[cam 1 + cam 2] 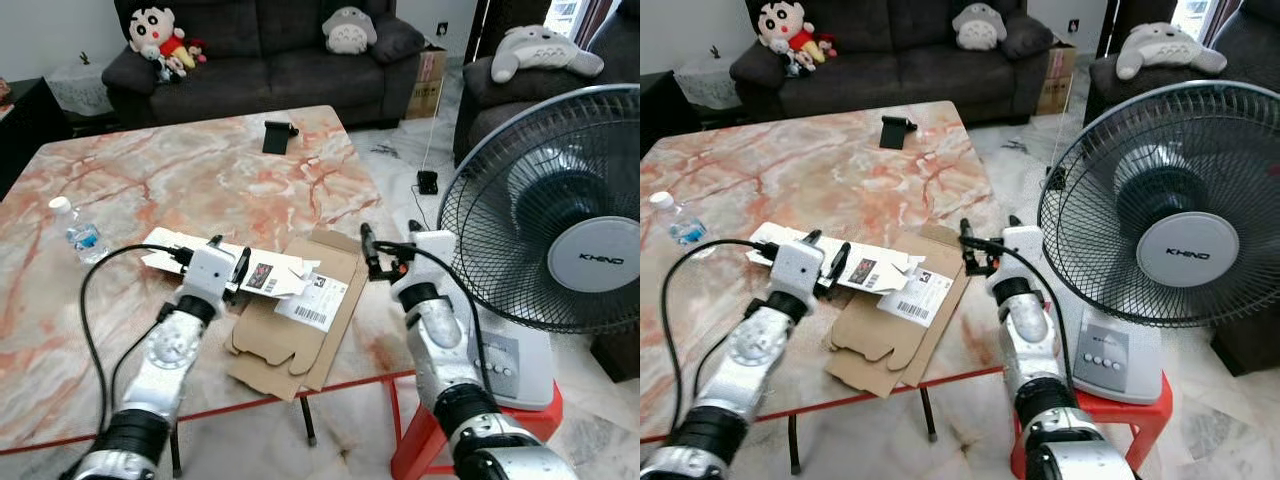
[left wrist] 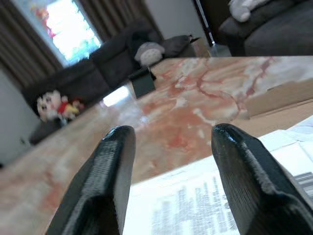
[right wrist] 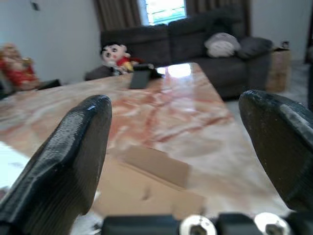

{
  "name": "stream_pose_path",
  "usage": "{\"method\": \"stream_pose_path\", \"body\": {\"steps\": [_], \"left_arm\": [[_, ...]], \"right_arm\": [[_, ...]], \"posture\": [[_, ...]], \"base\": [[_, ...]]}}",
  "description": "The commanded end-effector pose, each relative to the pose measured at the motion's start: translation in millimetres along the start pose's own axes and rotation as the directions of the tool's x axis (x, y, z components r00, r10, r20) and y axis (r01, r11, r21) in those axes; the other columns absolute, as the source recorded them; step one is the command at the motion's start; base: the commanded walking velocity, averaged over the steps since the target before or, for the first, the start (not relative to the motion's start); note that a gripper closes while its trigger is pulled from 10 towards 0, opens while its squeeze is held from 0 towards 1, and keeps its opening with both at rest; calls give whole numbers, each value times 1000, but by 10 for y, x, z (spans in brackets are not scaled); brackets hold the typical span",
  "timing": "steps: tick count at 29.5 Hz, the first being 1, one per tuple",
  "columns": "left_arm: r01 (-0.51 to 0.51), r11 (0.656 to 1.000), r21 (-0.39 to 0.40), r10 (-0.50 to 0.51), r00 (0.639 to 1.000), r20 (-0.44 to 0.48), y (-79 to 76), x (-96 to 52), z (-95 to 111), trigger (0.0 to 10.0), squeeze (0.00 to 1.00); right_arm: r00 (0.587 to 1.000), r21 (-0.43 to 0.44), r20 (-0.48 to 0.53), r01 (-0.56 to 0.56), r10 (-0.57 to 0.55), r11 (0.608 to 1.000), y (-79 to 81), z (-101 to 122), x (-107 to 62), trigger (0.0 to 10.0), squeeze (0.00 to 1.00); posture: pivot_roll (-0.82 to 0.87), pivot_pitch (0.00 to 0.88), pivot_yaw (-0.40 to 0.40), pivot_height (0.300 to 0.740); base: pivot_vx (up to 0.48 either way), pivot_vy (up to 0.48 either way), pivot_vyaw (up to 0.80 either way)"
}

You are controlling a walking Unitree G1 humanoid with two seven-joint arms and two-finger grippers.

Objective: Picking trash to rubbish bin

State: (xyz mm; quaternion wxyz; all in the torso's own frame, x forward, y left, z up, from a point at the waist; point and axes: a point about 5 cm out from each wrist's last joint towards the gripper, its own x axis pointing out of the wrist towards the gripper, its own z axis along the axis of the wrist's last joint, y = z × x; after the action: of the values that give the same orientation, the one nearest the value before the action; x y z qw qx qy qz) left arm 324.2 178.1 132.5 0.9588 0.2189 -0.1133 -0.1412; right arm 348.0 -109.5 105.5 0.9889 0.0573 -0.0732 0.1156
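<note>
We stand at a pink-and-orange veined marble table (image 1: 150, 170) with a flattened brown cardboard box (image 1: 300, 335) lying at its near edge, a white shipping label (image 1: 312, 303) on top and printed white paper sheets (image 1: 185, 250) spread beside and partly over it. Our left gripper (image 1: 228, 255) hovers low over the white sheets, its black fingers (image 2: 105, 176) spread apart and holding nothing. Our right gripper (image 1: 386, 240) sits just off the cardboard's right edge, near the table's corner, its fingers (image 3: 68, 156) wide apart and empty too. A small clear plastic water bottle (image 1: 78, 231) stands to the left, well apart from the paper. A grey standing fan (image 1: 560, 225) rests on a red stool (image 1: 425, 440) at our right.
</note>
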Motion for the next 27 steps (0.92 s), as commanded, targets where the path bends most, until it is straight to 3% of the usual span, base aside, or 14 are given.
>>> {"method": "stream_pose_path", "body": {"steps": [1,4,5,6,8,10,14,16,23,27], "left_arm": [[84,994,67,-86,996,24,20,47,140,10000,1000],[214,964,156,-219,975,17,-32,84,226,10000,1000],[214,964,156,-219,975,17,-32,84,226,10000,1000],[277,942,188,-282,959,2,-91,88,231,10000,1000],[311,929,201,-315,949,-9,-127,84,230,10000,1000],[402,893,202,-401,915,-47,-286,75,175,10000,1000],[451,852,267,-441,892,-100,-432,88,121,10000,1000],[463,830,311,-449,885,-119,-492,156,122,10000,0],[476,766,431,-427,879,-213,-578,278,24,10000,0],[450,779,438,-383,893,-236,-571,317,-33,10000,0]], "right_arm": [[1000,0,-2,-10,10,1000,28,-4,2,10000,0],[1000,3,-5,-12,12,1000,39,-22,-16,10000,0],[1000,3,-5,-12,12,1000,39,-22,-16,10000,0],[1000,5,-6,-12,12,1000,45,-30,-23,10000,0],[1000,6,-7,-12,12,1000,48,-36,-29,10000,0],[1000,7,-15,-13,13,1000,54,-64,-52,10000,0],[1000,10,-17,-14,14,1000,68,-92,-88,10000,0],[1000,11,-19,-17,17,1000,78,-105,-103,10000,0],[1000,19,-24,-17,18,1000,102,-151,-173,10000,0],[1000,22,-27,-11,11,1000,95,-161,-199,10000,0]], "posture": [[68,0,66,740],[70,0,66,740],[70,0,66,740],[69,0,67,740],[69,0,68,740],[67,0,70,740],[64,1,72,740],[61,9,72,740],[50,41,78,740],[47,68,78,740]], "base": [[0,0,0],[0,0,0],[0,0,0],[0,0,0],[0,0,0],[0,0,0],[0,0,0],[0,0,0],[0,0,0],[0,0,0]]}}
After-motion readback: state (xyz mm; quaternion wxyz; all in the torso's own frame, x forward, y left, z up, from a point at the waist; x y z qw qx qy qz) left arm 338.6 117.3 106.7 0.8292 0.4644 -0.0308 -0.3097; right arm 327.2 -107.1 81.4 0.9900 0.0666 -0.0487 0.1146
